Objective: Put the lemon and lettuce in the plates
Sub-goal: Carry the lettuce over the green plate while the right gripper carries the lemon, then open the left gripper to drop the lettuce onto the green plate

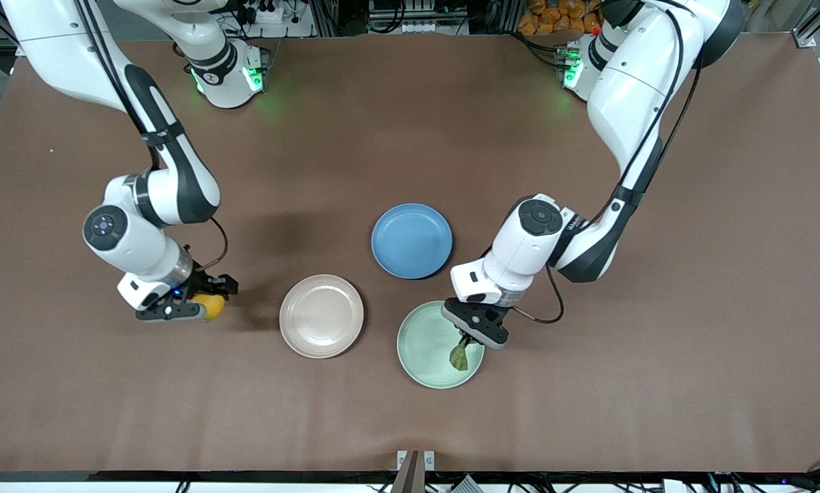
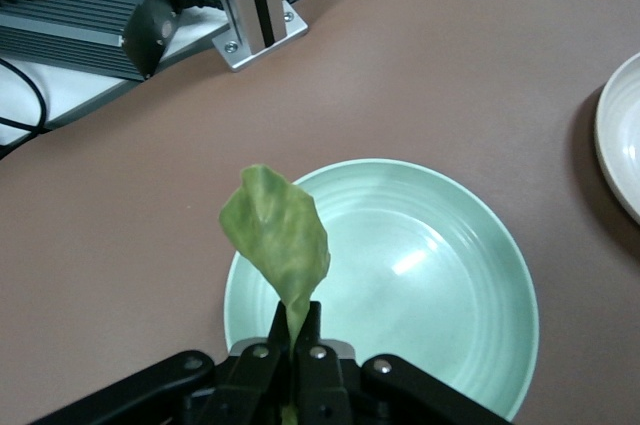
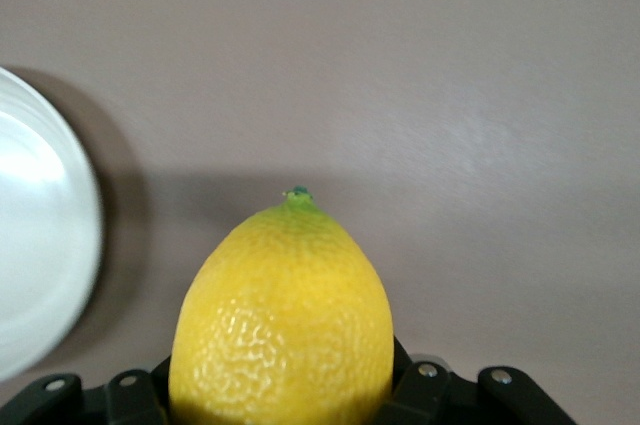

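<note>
My left gripper [image 1: 466, 337] is shut on the lettuce [image 1: 458, 357], a wrinkly green leaf, and holds it above the mint green plate [image 1: 420, 339]. In the left wrist view the lettuce [image 2: 277, 240] hangs from my shut gripper [image 2: 297, 330] over the mint plate [image 2: 430, 285]. My right gripper [image 1: 205, 305] is shut on the yellow lemon [image 1: 211, 307] above the table, toward the right arm's end from the beige-pink plate [image 1: 321, 315]. In the right wrist view the lemon [image 3: 283, 315] fills the jaws, with the beige-pink plate's rim [image 3: 40, 265] beside it.
A blue plate [image 1: 411, 240] lies farther from the front camera than the two pale plates. A metal bracket [image 1: 415, 464] stands at the table's near edge and shows in the left wrist view [image 2: 250, 5].
</note>
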